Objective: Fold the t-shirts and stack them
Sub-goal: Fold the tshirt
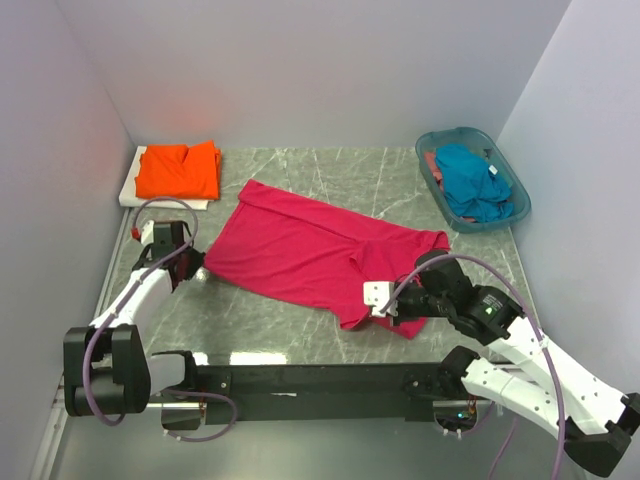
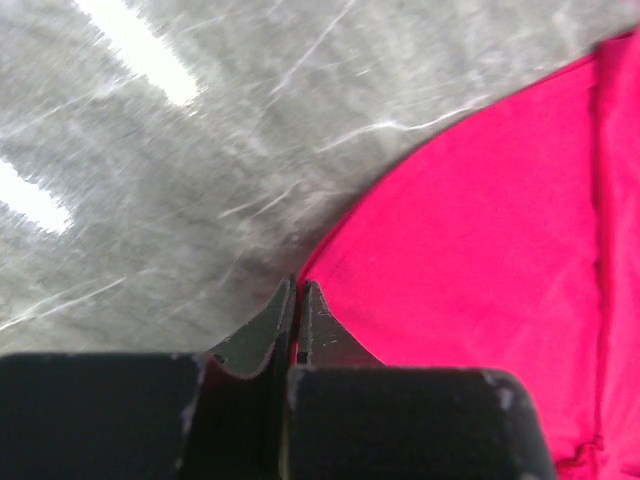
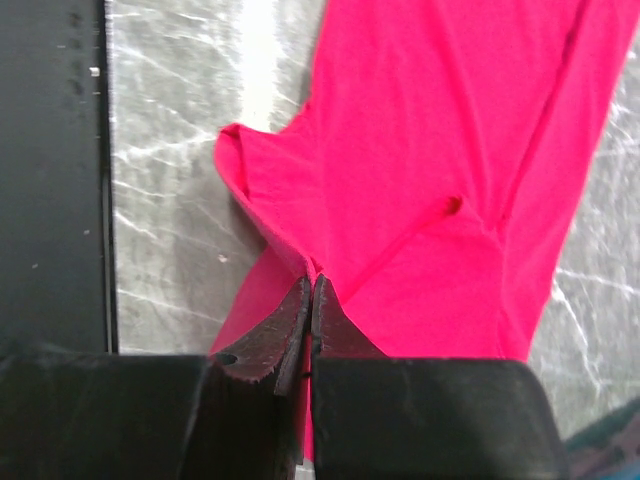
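- The table is grey and shiny like stone, with plain white walls around it.
- The red shirt lies spread out in the middle of the table. Its far edge looks folded over.
- The orange shirt sits folded on a white board in the far left corner.
- The blue shirt is bunched up in the basket in the far right corner.
- Your left gripper has its jaws pressed together on the red shirt's left edge.
- Your right gripper has its jaws clamped on red cloth at the near right end.
- This shirt is light, soft and floppy. It will sag anywhere you do not hold it.
- Thin cloth can slip from a small pinch, so grab well in from the edge.
- Hold it at two ends and lift both together, so the fold comes out straight.
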{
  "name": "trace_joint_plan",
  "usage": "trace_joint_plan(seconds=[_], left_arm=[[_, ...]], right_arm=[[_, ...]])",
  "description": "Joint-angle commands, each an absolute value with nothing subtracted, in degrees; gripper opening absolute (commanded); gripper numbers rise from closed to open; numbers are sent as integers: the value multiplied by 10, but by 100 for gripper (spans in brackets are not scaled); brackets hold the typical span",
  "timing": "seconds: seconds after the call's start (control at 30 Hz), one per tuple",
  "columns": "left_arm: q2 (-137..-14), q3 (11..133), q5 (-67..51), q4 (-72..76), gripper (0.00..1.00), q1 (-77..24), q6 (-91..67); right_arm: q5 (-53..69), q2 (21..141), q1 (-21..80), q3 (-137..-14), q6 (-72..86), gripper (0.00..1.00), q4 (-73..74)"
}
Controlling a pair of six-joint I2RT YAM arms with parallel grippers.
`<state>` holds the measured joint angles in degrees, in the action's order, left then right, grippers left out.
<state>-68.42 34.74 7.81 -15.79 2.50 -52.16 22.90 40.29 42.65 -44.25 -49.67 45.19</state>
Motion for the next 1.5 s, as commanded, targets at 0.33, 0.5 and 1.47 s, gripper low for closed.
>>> trace_joint_plan(seconds=[0.33,0.5,1.47], left_arm=[[-700,424,64,-158,1,26,-512],[-722,437,62,-155,1,26,-511],[-914,577,33,-140,1,26,-478]], right_arm=[[163,415,414,-497,-471,0,412],[140,420,408,-502,-469,0,403],[126,476,277,-511,-483,0,354]])
